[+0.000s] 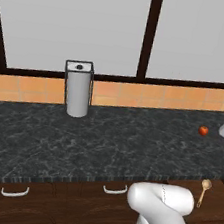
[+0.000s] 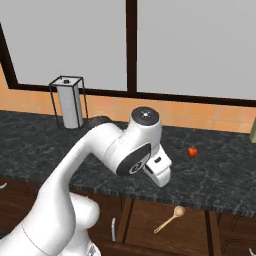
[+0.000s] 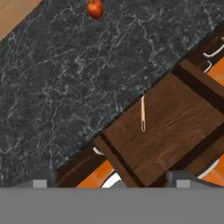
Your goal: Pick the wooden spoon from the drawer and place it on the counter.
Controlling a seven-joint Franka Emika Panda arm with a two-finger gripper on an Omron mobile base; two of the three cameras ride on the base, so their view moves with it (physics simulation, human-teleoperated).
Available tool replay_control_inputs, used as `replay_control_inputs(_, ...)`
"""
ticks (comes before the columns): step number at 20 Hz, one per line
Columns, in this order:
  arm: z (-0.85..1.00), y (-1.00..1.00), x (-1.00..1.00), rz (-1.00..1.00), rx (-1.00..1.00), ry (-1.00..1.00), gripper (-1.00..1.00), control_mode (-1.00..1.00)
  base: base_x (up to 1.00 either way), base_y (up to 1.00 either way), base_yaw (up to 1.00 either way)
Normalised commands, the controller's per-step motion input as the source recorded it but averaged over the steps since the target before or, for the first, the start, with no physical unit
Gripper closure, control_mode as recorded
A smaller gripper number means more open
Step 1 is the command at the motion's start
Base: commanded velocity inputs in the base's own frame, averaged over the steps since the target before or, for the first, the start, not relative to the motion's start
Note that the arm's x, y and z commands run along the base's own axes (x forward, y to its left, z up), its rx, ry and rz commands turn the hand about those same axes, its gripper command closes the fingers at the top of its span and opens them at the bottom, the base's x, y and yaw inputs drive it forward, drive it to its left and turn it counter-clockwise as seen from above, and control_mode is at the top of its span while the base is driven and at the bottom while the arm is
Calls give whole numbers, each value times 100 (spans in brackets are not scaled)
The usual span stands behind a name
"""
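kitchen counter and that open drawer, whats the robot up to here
The white robot arm's gripper hangs above an open dark wood drawer, holding nothing. A small light tan wooden spoon lies inside the drawer, not yet picked up. The black marbled stone counter behind it carries a small red round fruit and a paper towel roll in a wire holder.

light: even, bright, flat render | shadows: faint | glare: none | focus: slightly soft, low-res

A light tan wooden spoon point(image 2: 170, 219) lies on dark brown wood; the black grey-veined counter point(image 1: 104, 143) carries a red fruit point(image 1: 203, 130).
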Motion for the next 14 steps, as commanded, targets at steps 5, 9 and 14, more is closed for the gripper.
replay_control_inputs(5,-54,-100,-33,-53,17,17,-100,-100,0,0,0)
replay_control_inputs(9,-92,-100,-23,-56,15,37,-100,-100,0,0,0)
replay_control_inputs(14,-100,-92,-40,-57,13,32,-100,-100,0,0,0)
